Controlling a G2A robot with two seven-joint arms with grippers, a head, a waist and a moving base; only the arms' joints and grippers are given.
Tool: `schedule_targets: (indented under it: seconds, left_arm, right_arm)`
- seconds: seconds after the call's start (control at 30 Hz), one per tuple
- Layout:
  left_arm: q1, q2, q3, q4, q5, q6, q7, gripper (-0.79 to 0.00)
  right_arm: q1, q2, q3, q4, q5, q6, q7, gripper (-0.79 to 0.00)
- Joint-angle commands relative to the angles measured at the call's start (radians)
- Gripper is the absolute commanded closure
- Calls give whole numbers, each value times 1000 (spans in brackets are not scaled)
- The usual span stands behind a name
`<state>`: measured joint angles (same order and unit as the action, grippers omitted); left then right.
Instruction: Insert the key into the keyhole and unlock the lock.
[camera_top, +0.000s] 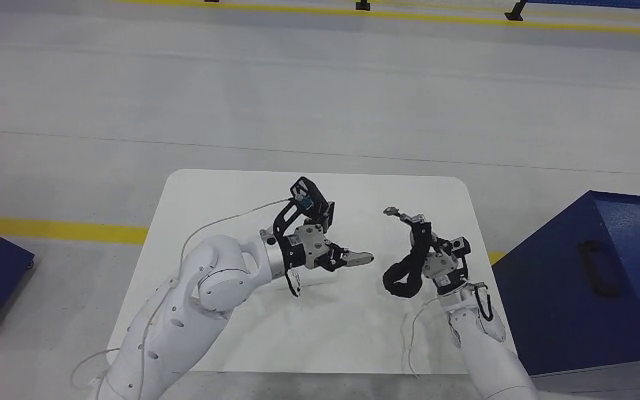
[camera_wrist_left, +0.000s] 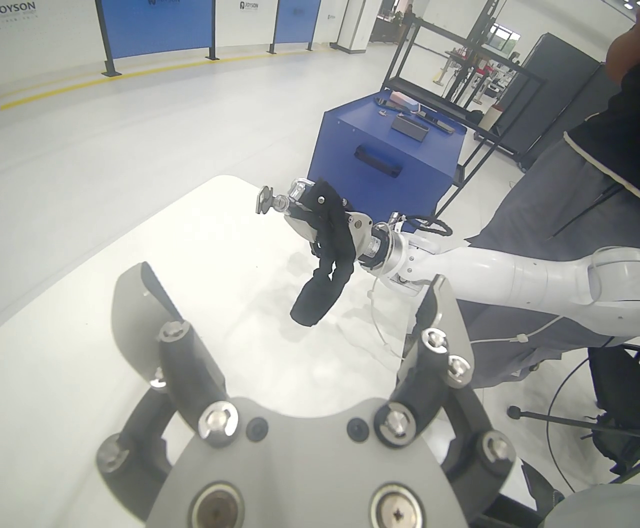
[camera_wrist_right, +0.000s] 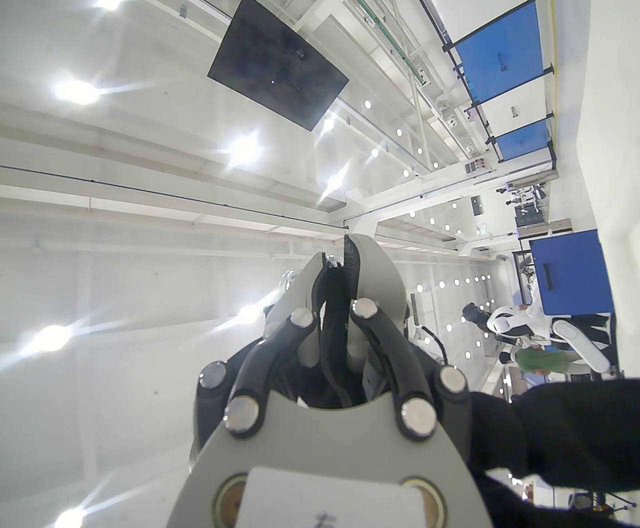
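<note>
a: where did we have our arms over the tabletop (camera_top: 230, 200)?

b: nearest to us, our left gripper (camera_top: 358, 258) hung above the middle of the tabletop, pointing toward the right edge. its two fingers were spread wide with nothing between them.

a: and the other one?

b: our right gripper (camera_wrist_right: 339, 262) was just beside it, above the right part of the tabletop and close to the right edge, aimed toward the far edge. its fingers were clamped on the lock (camera_wrist_left: 330, 265).

a: how did the lock sit in it?

b: it was a cable in a black cloth sleeve. one end ran up between the fingers, and the rest drooped in a loop below the gripper, on the side facing our left gripper. we could not tell whether the bottom of the loop touched the tabletop.

a: and the key?

b: the key (camera_wrist_left: 263, 200) stuck out of the lock's metal end, beyond the right gripper's fingertips and toward the far edge and the left. it was held up off the surface. how deep it sat in the keyhole we could not tell.

a: anything farther off?

b: a blue cabinet (camera_top: 580, 280) stood on the floor past the right edge, and a yellow line (camera_top: 70, 230) ran across the floor beyond the left edge.
</note>
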<state>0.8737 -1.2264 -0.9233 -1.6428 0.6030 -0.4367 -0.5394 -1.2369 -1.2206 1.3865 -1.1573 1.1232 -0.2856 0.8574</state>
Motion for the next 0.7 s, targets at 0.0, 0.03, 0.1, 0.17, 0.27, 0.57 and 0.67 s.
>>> schedule_targets:
  seconds: [0.0,0.03,0.1,0.17,0.27,0.57,0.67]
  left_arm:
    - [-2,-10,31,16,-89,27,-26,-785]
    - [-5,-18,46,32,-171,42,-36,-785]
    - [-30,-34,71,66,-320,59,-61,-785]
    - [-60,-49,97,106,-410,72,-76,-785]
    - [-96,-70,150,149,-453,81,-94,-785]
    - [-168,-128,254,262,-552,127,-122,-785]
    - [-185,-145,270,293,-590,123,-127,-785]
  right_arm:
    - [-15,-1,-4,-20,-48,-48,-11,0]
    - [-21,-3,-7,-27,-58,-65,-17,0]
    - [-27,-6,-14,-36,-77,-91,-24,0]
    - [-33,-9,-19,-40,-96,-125,-23,0]
    - [-40,-14,-28,-35,-106,-154,-28,0]
    - [-36,-22,-34,-7,-119,-171,-18,0]
    - [-33,-24,-34,-3,-132,-178,-11,0]
